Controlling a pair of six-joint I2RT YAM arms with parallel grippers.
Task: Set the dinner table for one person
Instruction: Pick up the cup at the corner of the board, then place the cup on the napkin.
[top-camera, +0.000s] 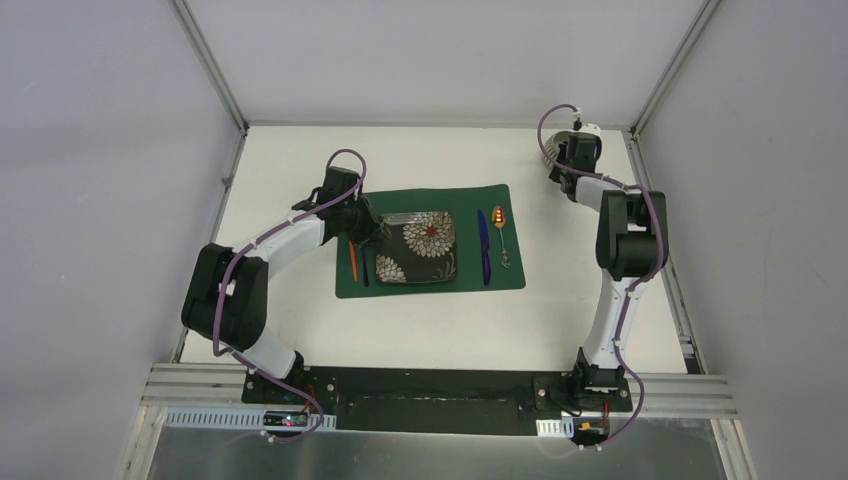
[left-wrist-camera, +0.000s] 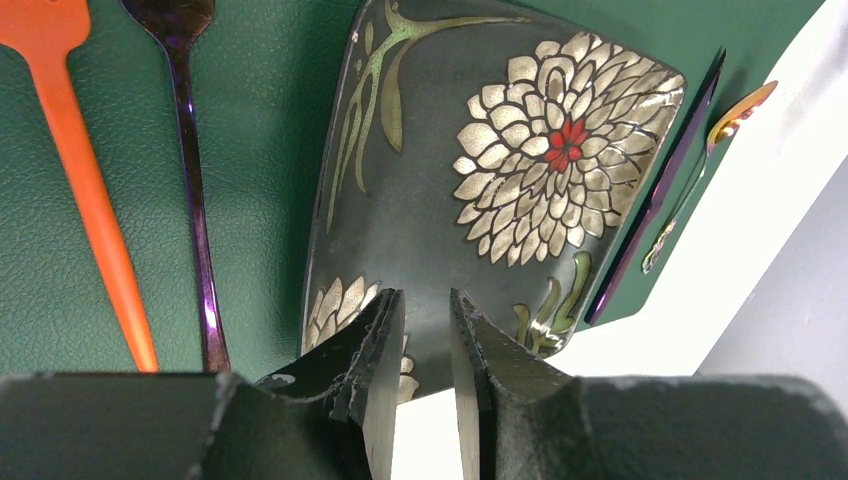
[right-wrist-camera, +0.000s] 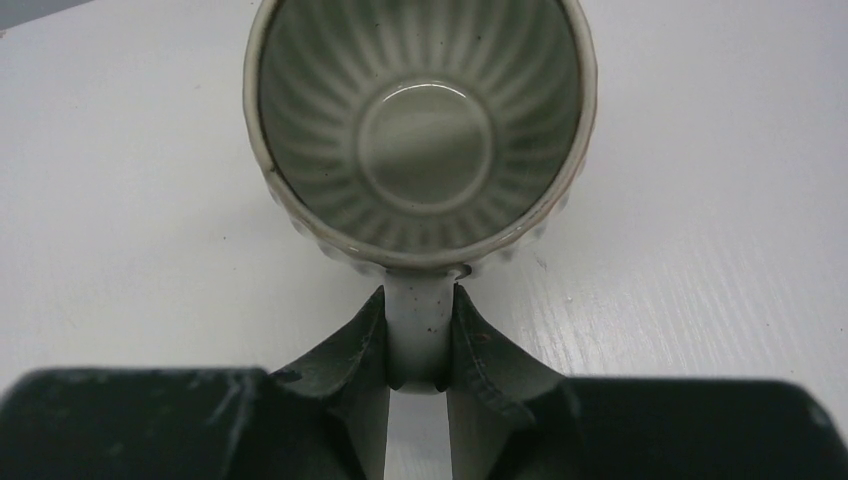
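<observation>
On the white dinner table (top-camera: 420, 335) lies a dark green placemat (top-camera: 430, 290). On it sits a square black plate (top-camera: 420, 248) with gold flowers (left-wrist-camera: 480, 180). An orange fork (left-wrist-camera: 90, 200) and a purple fork (left-wrist-camera: 195, 180) lie to the plate's left. A blue-purple knife (top-camera: 484, 245) and a gold spoon (top-camera: 500, 228) lie to its right. My left gripper (left-wrist-camera: 427, 293) hovers over the plate's edge, jaws a little apart, nothing between them. At the far right corner my right gripper (right-wrist-camera: 420, 290) is shut on the handle of a pale ribbed mug (right-wrist-camera: 420, 130) standing on the table.
Aluminium frame posts (top-camera: 215, 70) and grey walls close in the table at the back and sides. The right arm's elbow (top-camera: 625, 235) stands well to the right of the placemat. The black base rail (top-camera: 420, 390) runs along the near edge.
</observation>
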